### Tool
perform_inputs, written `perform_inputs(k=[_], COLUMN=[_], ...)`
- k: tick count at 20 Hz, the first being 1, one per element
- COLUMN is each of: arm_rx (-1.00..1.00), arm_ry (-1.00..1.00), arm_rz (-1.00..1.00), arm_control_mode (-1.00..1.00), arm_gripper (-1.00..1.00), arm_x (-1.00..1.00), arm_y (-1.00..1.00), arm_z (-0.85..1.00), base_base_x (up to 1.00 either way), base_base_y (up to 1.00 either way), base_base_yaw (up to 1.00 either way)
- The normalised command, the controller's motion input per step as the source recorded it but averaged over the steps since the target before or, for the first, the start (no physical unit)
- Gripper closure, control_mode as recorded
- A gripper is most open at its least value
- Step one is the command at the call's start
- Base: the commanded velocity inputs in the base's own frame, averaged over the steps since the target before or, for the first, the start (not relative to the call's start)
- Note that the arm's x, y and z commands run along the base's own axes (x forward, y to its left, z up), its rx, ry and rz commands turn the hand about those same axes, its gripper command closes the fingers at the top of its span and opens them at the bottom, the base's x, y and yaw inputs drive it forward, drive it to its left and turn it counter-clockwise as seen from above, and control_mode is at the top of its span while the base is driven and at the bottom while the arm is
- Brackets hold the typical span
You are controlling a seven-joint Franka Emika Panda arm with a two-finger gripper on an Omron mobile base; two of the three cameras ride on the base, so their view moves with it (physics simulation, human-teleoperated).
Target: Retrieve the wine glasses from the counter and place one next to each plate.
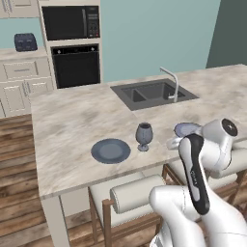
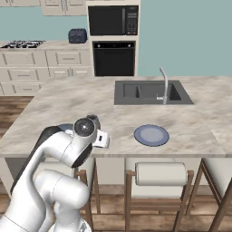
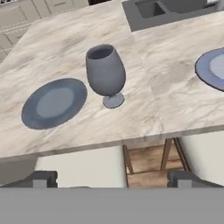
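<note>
1. The tool (image 3: 112, 177) is held wide open with nothing gripped, off the table (image 3: 61, 43) edge.
2. A wine glass (image 3: 105, 74) is stood upright just beside the left plate (image 3: 53, 103).
3. A second plate (image 3: 212, 68) is seen well apart.

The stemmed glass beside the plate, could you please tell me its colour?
Smoky grey-blue stemmed wine glass, clearest in the hand view.
</note>
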Motion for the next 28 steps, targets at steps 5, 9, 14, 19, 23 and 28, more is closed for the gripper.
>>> perform_inputs(k=[5,9,14,19,23,28], arm_rx=[0.00,-0.03,-0.05,0.00,0.00,0.00], arm_ry=[0.14,0.01,-0.05,0.00,0.00,0.00], arm_rz=[0.00,-0.07,-0.04,0.00,0.00,0.00], arm_control_mode=[-1.00,-1.00,-1.00,1.00,1.00,1.00], arm_gripper=[-1.00,-1.00,-1.00,-1.00,-1.00,-1.00], arm_x=[-0.16,0.19,0.08,-0.09,0.00,0.00], arm_y=[0.44,0.47,0.38,0.13,0.00,0.00], arm_z=[0.00,0.12,0.26,0.02,0.00,0.00], base_base_x=[0.00,0.00,0.00,-0.65,-0.59,-0.11], base_base_y=[0.00,0.00,0.00,0.69,1.00,1.00], base_base_yaw=[0.00,0.00,0.00,-0.01,0.00,0.00])
